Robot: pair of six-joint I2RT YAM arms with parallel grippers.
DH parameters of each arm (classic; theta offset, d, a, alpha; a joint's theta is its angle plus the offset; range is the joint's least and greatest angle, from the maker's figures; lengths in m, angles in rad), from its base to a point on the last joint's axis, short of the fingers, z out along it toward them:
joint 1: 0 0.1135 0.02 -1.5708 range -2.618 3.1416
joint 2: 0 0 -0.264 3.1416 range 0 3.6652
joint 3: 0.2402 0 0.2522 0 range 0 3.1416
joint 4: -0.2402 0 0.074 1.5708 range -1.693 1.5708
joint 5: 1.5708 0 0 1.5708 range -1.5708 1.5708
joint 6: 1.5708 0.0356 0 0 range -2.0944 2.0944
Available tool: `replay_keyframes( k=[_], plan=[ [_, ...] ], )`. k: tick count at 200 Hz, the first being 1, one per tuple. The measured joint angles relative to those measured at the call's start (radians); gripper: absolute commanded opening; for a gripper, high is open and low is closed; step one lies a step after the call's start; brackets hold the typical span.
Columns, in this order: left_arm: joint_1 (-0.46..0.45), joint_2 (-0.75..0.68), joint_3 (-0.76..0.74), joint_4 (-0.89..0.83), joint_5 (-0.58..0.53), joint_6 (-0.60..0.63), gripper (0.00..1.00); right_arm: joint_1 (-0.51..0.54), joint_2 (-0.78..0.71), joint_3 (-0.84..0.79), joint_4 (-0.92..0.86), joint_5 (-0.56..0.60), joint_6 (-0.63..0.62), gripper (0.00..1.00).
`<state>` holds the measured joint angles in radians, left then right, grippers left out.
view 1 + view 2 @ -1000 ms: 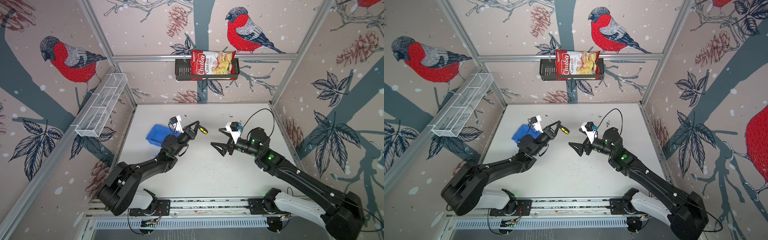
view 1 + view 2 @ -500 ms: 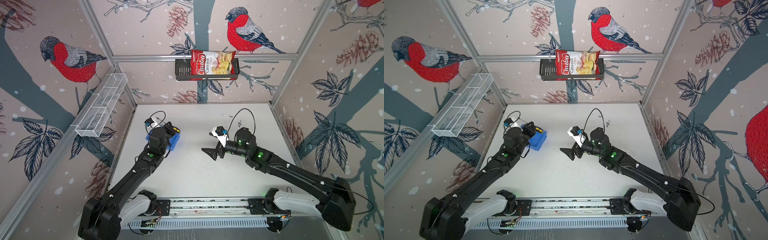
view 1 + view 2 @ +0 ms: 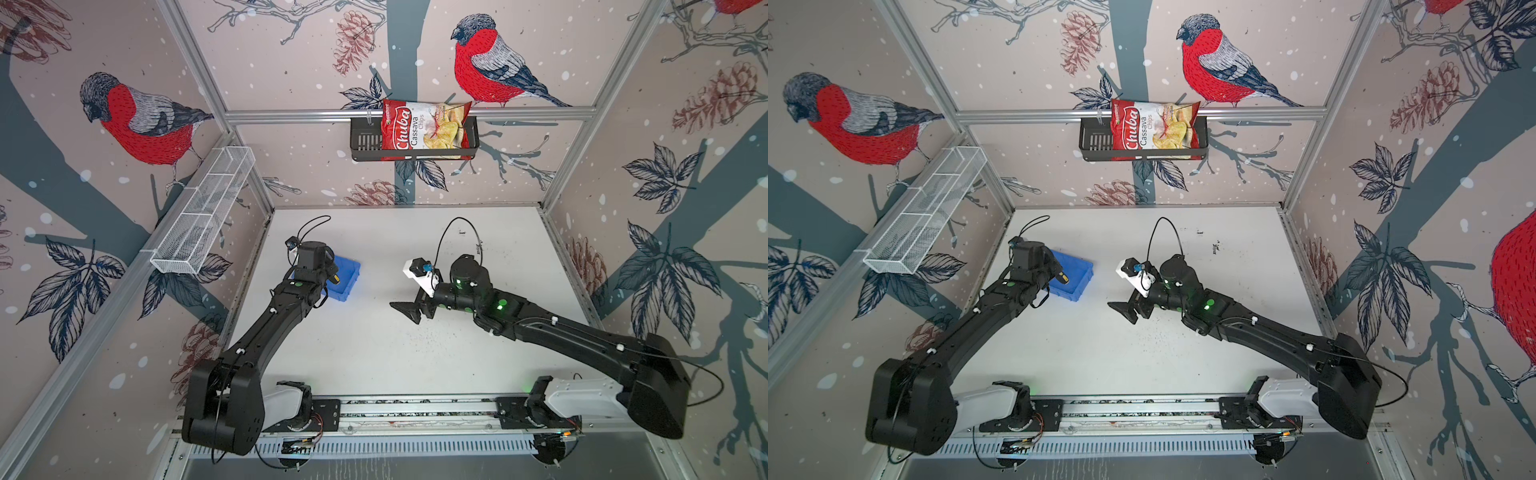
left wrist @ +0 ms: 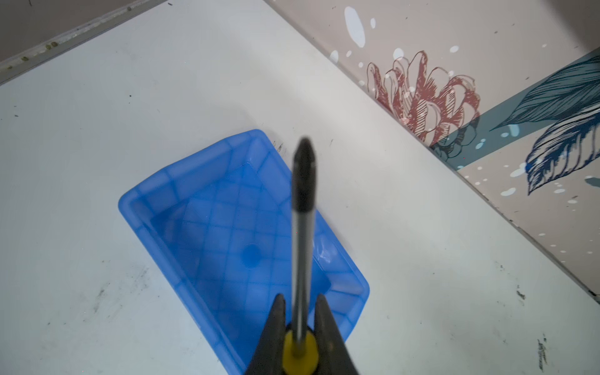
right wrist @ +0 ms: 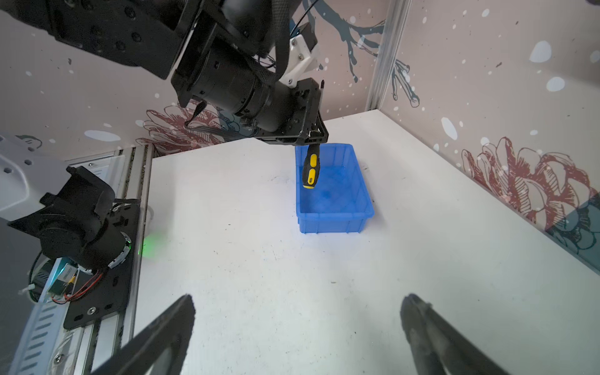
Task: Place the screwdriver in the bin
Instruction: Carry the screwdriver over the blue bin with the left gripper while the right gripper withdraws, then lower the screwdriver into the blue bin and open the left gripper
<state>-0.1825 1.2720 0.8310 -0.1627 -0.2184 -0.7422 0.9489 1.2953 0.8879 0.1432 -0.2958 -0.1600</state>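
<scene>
Left tool [image 5: 313, 139] swung from desk [image 3: 374, 353] middle to above bin [image 5: 334, 220] within last second; release looks near. Jaws clamped on screwdriver [image 5: 310, 168] near handle top, handle hanging down over bin's mouth, left of centre in both top views; probably clear of bin floor, hard to judge. Right tool [image 3: 409, 309] wide, empty, mid-frame, well apart.

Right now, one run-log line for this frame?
left gripper: shut on screwdriver | screwdriver: handle down, above bin, not yet released | bin: nothing lying inside | right gripper: open, empty, away from bin
</scene>
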Motion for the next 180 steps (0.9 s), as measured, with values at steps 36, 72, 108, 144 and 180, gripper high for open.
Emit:
replay_keyframes(
  k=[36,72,108,144,180],
  plan=[
    [0.010,0.082,0.072,-0.050,-0.003,0.009,0.00,0.027,0.042,0.018,-0.011,0.008,-0.021,1.00],
    [0.010,0.146,0.099,-0.090,-0.026,0.008,0.00,0.032,0.050,0.024,-0.024,0.030,-0.025,0.99],
    [0.011,0.220,0.132,-0.124,-0.024,-0.035,0.00,0.032,0.065,0.030,-0.025,0.048,-0.027,1.00],
    [0.013,0.316,0.190,-0.180,-0.017,-0.071,0.00,0.032,0.082,0.033,-0.033,0.051,-0.027,1.00],
    [0.014,0.382,0.220,-0.196,0.010,-0.097,0.00,0.032,0.095,0.029,-0.032,0.053,-0.027,0.99]
  ],
)
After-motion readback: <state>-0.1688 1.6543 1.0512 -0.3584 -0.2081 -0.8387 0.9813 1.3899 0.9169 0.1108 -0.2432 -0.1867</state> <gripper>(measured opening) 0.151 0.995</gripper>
